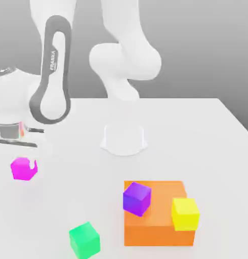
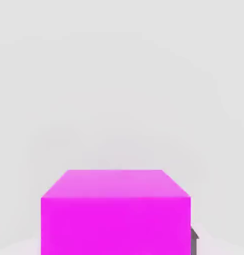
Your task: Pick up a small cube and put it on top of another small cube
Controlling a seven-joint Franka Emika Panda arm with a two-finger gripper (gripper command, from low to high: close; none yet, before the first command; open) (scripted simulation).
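- Nearest to the front of the exterior view, bottom middle-left, there's a green cube [image 1: 85,239] just sitting on the white worktop [image 1: 207,131], untouched.
- Right next to that, lower right of the frame, a big orange block [image 1: 157,215] with a purple cube [image 1: 136,198] perched at its upper-left corner and a yellow cube [image 1: 185,213] on its right side. Nothing stacked on either of those small ones yet.
- Further back, on the left edge about mid-height, is the pink cube [image 1: 23,168]. It looks like it's sitting on the worktop, not lifted.
- The end effector [image 1: 26,163] is right down on it, and a little white notch shows at the cube's top edge where a finger seems to reach in. From the hand view the pink cube [image 2: 115,211] sits at the bottom middle and close, with a bit of dark finger [image 2: 194,238] at its side. I'd say the fingers are clamped together on the cube.
- So progress-wise: grab looks done, or just about. Still to go: lift it, carry it over to another small cube, set it on top, let go. Early days, basically.
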